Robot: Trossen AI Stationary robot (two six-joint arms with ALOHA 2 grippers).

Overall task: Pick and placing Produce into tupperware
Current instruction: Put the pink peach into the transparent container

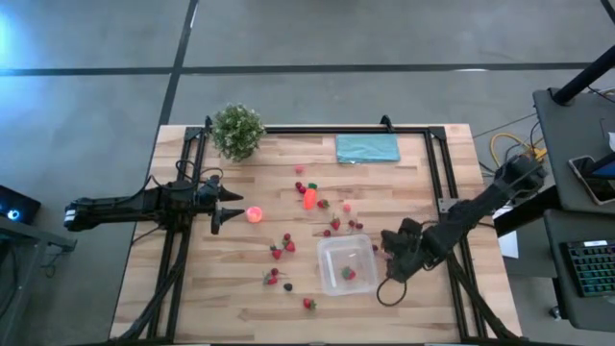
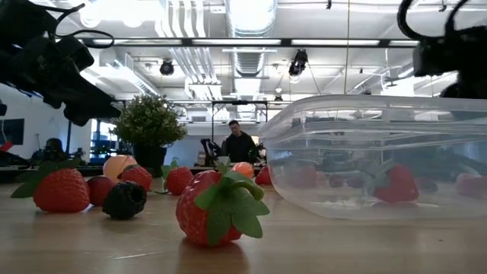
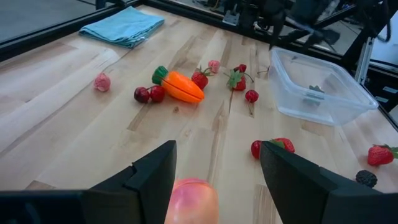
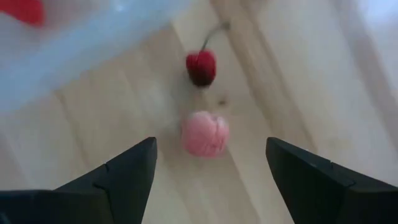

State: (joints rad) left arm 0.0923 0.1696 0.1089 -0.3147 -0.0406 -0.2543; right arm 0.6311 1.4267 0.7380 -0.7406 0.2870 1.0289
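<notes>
The clear tupperware (image 1: 346,264) stands right of the table's middle with one red strawberry (image 1: 348,274) inside. Loose produce lies left of it and beyond it: an orange carrot (image 1: 310,197), strawberries (image 1: 285,245) and a dark berry (image 2: 124,199). My left gripper (image 3: 217,148) is open and level. A pink-orange ball (image 3: 191,199) rests on the table just beyond its fingertips, untouched. My right gripper (image 4: 211,146) is open by the tupperware's right side and points down. Below its fingers lie a small pink piece (image 4: 205,134) and a cherry (image 4: 201,67).
A green potted plant (image 1: 237,130) stands at the far left, and a teal cloth (image 1: 366,147) lies flat at the far edge. Black frame rails (image 1: 437,178) run along the table's sides. Beyond the table, a person (image 2: 240,144) is in the room.
</notes>
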